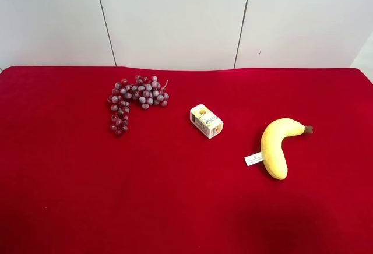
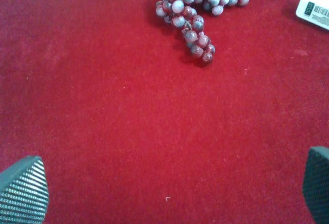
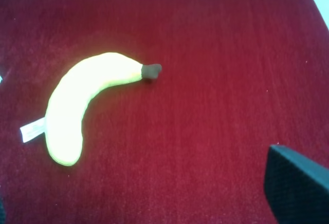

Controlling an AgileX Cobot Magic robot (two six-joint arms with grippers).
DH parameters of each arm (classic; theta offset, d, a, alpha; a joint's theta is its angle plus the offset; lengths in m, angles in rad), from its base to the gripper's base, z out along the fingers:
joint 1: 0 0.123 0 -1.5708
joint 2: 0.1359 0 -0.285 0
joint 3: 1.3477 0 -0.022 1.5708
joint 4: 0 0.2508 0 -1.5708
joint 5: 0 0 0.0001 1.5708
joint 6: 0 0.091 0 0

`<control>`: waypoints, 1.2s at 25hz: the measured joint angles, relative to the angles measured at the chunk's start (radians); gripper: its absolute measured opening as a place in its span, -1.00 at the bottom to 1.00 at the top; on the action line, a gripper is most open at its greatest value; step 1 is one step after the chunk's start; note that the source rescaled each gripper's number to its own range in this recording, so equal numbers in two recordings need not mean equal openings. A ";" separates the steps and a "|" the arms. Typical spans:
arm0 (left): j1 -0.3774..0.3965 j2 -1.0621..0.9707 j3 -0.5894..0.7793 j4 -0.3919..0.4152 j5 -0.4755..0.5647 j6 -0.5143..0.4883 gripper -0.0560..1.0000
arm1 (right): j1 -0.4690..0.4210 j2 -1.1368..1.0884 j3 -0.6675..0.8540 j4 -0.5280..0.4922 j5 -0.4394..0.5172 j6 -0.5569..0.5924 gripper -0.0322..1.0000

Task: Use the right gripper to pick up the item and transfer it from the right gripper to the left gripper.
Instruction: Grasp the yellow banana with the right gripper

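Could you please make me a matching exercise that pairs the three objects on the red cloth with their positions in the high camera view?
Things:
1. plush banana
2. grape bunch
3. small carton

Places in the exterior high view:
A. near the middle
B. at the view's right
C. at the view's left, farther back

Pairs: 1-B; 2-C; 3-A

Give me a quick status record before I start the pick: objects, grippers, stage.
banana: lying on red cloth, untouched, at exterior view's right
carton: centre, apart from banana
grapes: exterior view's left
right gripper: open, empty, clear of banana
left gripper: open, empty
stage: pick not started
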 joint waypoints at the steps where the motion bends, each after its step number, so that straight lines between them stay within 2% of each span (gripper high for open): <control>1: 0.000 0.000 0.000 0.000 0.000 0.000 1.00 | 0.000 0.000 0.000 0.000 0.000 0.000 1.00; 30: 0.000 0.000 0.000 0.000 0.000 0.000 1.00 | 0.000 0.000 0.000 0.000 0.000 0.000 1.00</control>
